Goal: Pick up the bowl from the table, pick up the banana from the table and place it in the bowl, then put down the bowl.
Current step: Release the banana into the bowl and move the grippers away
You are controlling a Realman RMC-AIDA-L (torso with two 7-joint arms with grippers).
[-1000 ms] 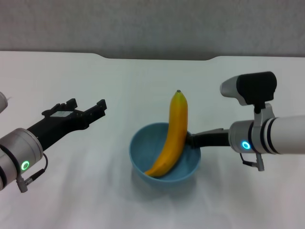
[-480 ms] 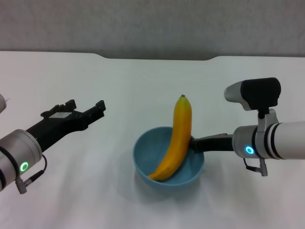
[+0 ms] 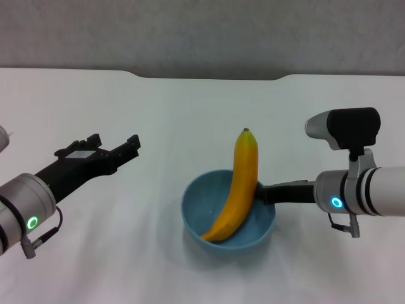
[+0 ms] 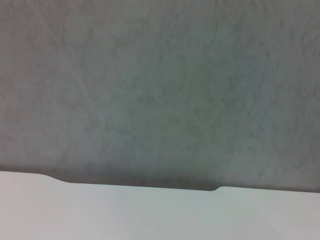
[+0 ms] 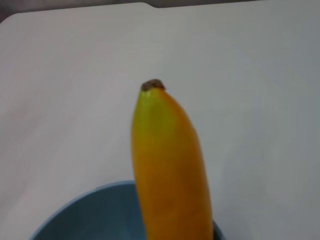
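The light-blue bowl [image 3: 256, 231] is low over the white table [image 3: 190, 107], right of centre. The yellow banana [image 3: 239, 183] lies in it, lower end on the bowl's bottom, dark tip sticking up over the far rim. My right gripper [image 3: 261, 194] is shut on the bowl's right rim; I cannot tell whether the bowl touches the table. In the right wrist view the banana [image 5: 167, 165] rises from the bowl [image 5: 90, 212]. My left gripper [image 3: 114, 142] is open and empty, above the table to the left, well apart from the bowl.
The table's far edge has a shallow notch [image 3: 209, 77] against a grey wall. The left wrist view shows only that wall and the far edge of the table [image 4: 150, 215]. Nothing else lies on the table.
My right gripper has moved the bowl with the banana in it to the right and lower, toward the near edge. The left arm has not moved.
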